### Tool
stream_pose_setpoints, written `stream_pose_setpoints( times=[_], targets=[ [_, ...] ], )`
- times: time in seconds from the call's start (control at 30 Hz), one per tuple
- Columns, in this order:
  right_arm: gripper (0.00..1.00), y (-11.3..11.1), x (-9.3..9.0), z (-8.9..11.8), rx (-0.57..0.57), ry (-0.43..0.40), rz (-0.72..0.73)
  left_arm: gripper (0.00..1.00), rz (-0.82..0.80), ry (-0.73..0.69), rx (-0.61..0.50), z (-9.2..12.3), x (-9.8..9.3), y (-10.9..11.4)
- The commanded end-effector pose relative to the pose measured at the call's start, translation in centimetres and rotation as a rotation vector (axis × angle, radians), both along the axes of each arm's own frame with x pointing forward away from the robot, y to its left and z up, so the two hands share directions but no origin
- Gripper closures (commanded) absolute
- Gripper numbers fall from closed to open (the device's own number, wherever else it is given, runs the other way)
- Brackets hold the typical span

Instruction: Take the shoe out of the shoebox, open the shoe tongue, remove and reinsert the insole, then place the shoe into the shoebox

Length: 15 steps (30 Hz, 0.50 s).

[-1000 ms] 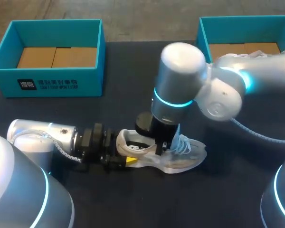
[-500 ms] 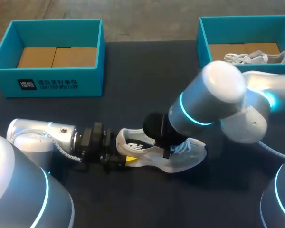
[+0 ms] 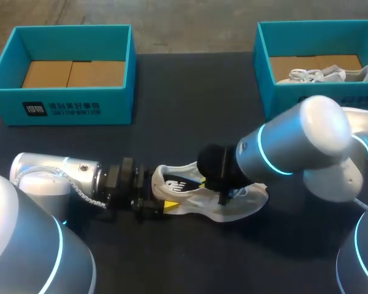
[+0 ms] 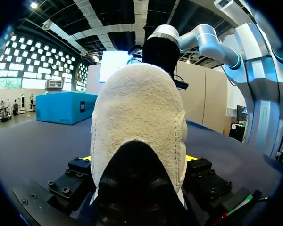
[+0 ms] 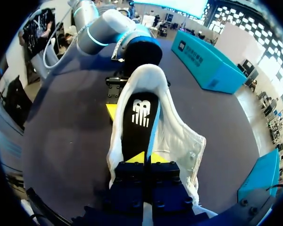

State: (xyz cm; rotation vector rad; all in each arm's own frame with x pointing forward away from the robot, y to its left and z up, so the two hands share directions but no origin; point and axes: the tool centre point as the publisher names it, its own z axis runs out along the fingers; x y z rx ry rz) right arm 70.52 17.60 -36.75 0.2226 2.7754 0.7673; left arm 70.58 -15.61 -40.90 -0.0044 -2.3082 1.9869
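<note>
Dark tabletop point(image 3: 172, 92) carries everything, with the white shoe point(image 3: 181, 199) sitting upright on the part nearest the robot. At the shoe's heel, the left gripper point(image 4: 139, 160) is clamped on it, one yellow tip pressed against each side of the padded heel collar. Over the shoe's opening, the right gripper point(image 5: 145, 159) comes down from the right arm, which crosses above the shoe's toe end. Its two yellow tips are pinched together on the black insole point(image 5: 140, 117), whose blue edge runs up between them; the insole lies inside the shoe, reaching back to the heel. Beyond the shoe, well apart and off to the left, stands an open teal shoebox point(image 3: 67, 104). Beyond the shoe to the right stands a second teal shoebox point(image 3: 264, 67), holding another white shoe point(image 3: 325, 75).
</note>
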Motion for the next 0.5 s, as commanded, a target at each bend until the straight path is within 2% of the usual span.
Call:
stream_pose_setpoints(
  times=[0.03,0.5],
  targets=[
    [1.0,-1.3,-0.8,0.3,0.057,-0.04,0.007,1.0,0.002,0.001,0.002,0.0,0.0,-0.1],
    [1.0,-1.9,-0.7,1.9,0.113,-0.132,0.103,1.0,0.002,0.001,0.002,0.0,0.0,-0.1]
  ],
)
